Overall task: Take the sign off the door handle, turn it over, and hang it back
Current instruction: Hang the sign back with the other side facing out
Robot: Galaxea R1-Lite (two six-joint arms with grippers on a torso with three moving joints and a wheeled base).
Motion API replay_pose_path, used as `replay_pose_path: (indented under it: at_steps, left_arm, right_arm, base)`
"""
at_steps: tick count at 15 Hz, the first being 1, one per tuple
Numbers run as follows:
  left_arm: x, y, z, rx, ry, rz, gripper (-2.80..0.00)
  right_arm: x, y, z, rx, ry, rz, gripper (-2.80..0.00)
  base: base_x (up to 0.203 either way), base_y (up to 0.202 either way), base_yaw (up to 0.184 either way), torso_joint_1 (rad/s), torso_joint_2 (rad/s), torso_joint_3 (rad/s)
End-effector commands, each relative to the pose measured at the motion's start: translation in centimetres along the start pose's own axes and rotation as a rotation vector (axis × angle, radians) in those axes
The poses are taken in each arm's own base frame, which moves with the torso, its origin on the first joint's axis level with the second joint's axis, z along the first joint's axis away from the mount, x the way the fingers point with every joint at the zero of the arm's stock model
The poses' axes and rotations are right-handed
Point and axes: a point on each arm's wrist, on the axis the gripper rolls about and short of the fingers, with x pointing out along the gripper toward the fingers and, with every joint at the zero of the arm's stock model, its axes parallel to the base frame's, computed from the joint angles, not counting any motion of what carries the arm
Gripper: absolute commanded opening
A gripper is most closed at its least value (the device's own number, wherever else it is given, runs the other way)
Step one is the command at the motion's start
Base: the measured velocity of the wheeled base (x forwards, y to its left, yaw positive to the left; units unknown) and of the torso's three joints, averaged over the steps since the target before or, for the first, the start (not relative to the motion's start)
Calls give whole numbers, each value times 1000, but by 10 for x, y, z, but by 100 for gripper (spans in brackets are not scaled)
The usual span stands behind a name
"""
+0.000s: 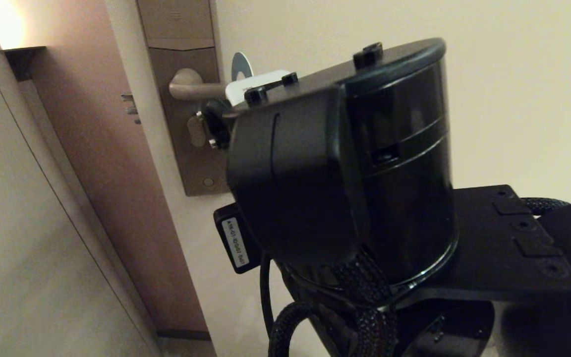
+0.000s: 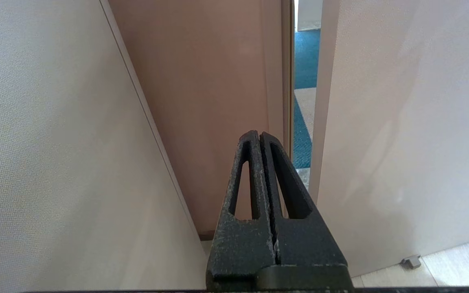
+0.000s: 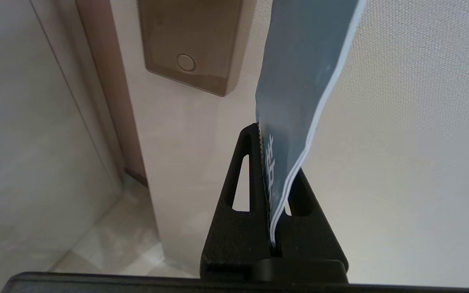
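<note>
The door handle (image 1: 194, 89) is a beige-grey lever on a tall brown lock plate (image 1: 186, 148). The sign (image 1: 258, 82) sits at the lever's tip, white face up, its rounded blue top with the hole just above. Whether the hole is round the lever is hidden. My right arm's black wrist (image 1: 335, 163) hides the right gripper in the head view. In the right wrist view the right gripper (image 3: 275, 150) is shut on the sign's (image 3: 299, 73) lower edge, blue face with white lettering showing. My left gripper (image 2: 259, 134) is shut and empty, low, away from the handle.
The pale door (image 1: 365, 29) stands slightly ajar. A brown door frame (image 2: 202, 101) and a light wall panel (image 2: 47, 142) lie to its left. Blue carpet (image 2: 304, 61) shows through the gap. A doorstop (image 2: 411, 261) sits on the floor. The lock plate's lower end (image 3: 189, 40) is near the sign.
</note>
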Motion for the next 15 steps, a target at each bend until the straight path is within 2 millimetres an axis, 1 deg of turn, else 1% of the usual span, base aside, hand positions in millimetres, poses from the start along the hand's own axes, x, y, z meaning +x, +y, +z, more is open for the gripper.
replay_pose_path:
  at_steps: [1, 2, 10, 15]
  left_arm:
    - [0, 0, 0, 0, -1, 0, -280]
    - [0, 0, 0, 0, -1, 0, -280]
    - [0, 0, 0, 0, -1, 0, -280]
    - [0, 0, 0, 0, -1, 0, -280]
  right_arm:
    - [0, 3, 0, 2, -1, 1, -98]
    - [0, 3, 0, 3, -2, 1, 0]
    - [-2, 1, 1, 33, -1, 6, 0]
    - [-20, -15, 11, 37, 1, 21, 0]
  base:
    - [0, 0, 0, 0, 0, 0]
    - [0, 0, 0, 0, 0, 0]
    - [0, 0, 0, 0, 0, 0]
    - [0, 0, 0, 0, 0, 0]
